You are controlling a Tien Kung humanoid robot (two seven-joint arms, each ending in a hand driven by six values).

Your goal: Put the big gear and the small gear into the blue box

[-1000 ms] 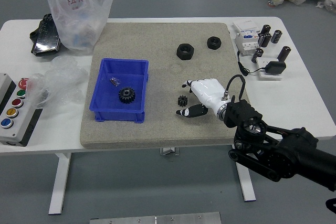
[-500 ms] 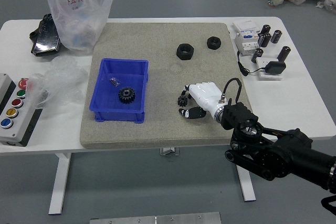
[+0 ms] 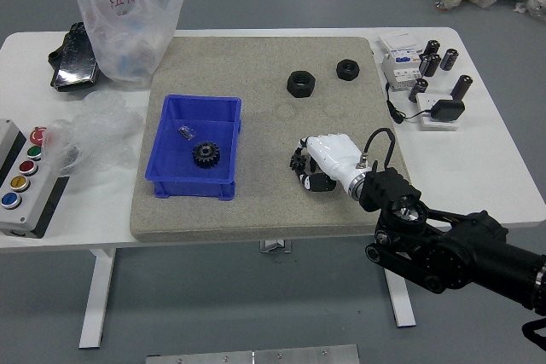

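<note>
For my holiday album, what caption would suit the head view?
A robot's right hand grips the small gear; the big gear sits in the blue box.

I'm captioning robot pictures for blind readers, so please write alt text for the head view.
The robot's right hand, reaching in from the right, has its fingers curled around the small gear on a beige mat. To the left, the big gear lies inside the blue box; two black nut-like parts sit farther back.
</note>
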